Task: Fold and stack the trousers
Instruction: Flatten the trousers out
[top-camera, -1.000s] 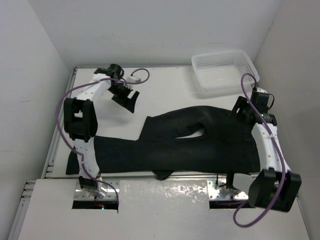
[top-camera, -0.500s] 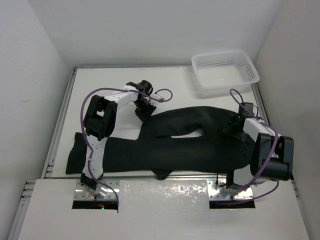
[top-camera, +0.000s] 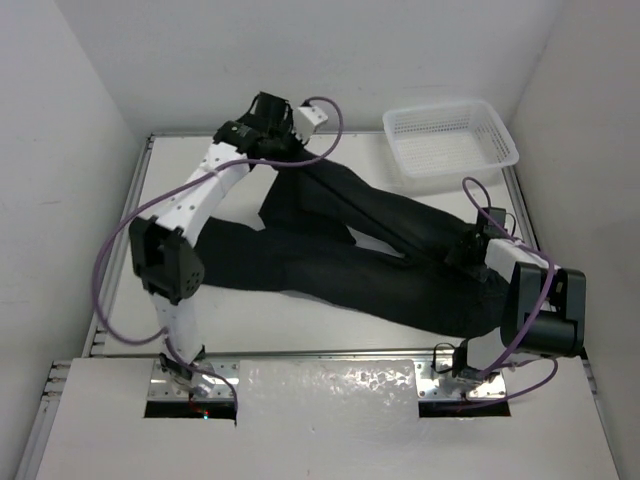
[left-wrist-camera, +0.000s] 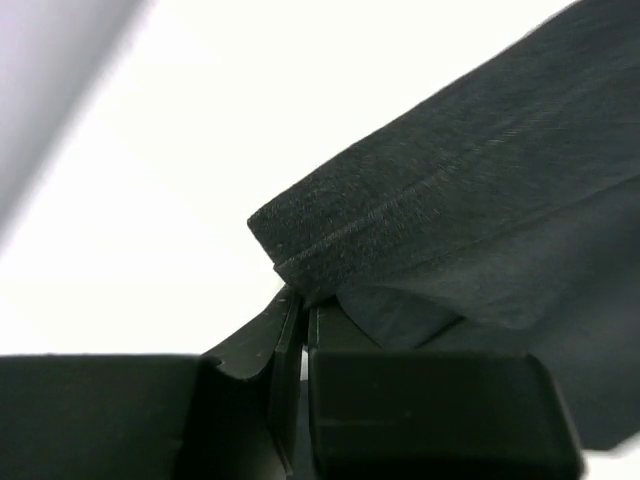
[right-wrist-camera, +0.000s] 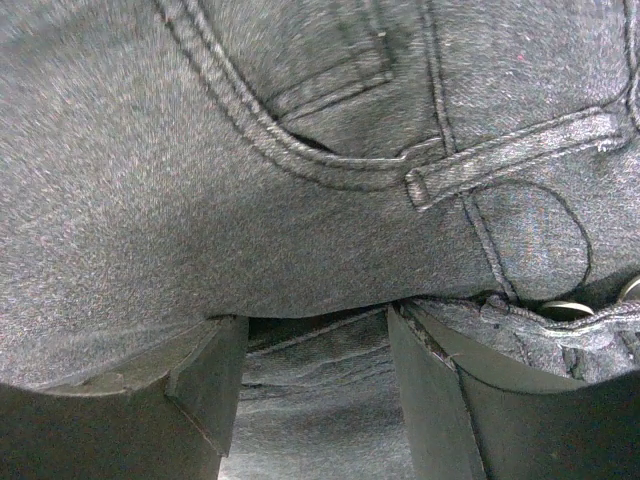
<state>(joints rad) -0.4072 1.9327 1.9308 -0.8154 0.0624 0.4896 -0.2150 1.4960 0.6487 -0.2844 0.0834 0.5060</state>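
Observation:
The black trousers (top-camera: 400, 285) lie across the table with the waist at the right and the legs spread toward the left. My left gripper (top-camera: 280, 135) hangs near the table's back edge, shut on the hem of the far leg (left-wrist-camera: 340, 235), which stretches taut from it down to the waist. In the left wrist view its jaws (left-wrist-camera: 300, 300) pinch the hem's corner. My right gripper (top-camera: 470, 245) rests on the waist. Its fingers (right-wrist-camera: 315, 325) stand apart, tips tucked under the pocket fabric (right-wrist-camera: 300, 150), with a lower layer showing between them.
A white mesh basket (top-camera: 505, 140) stands at the back right, close to the raised leg. Side walls close in the table left and right. Purple cables loop from both arms.
My left gripper shut on the far leg's hem and carried it up toward the back edge, dragging both legs toward the back. The right gripper came down onto the waist and narrowed a little.

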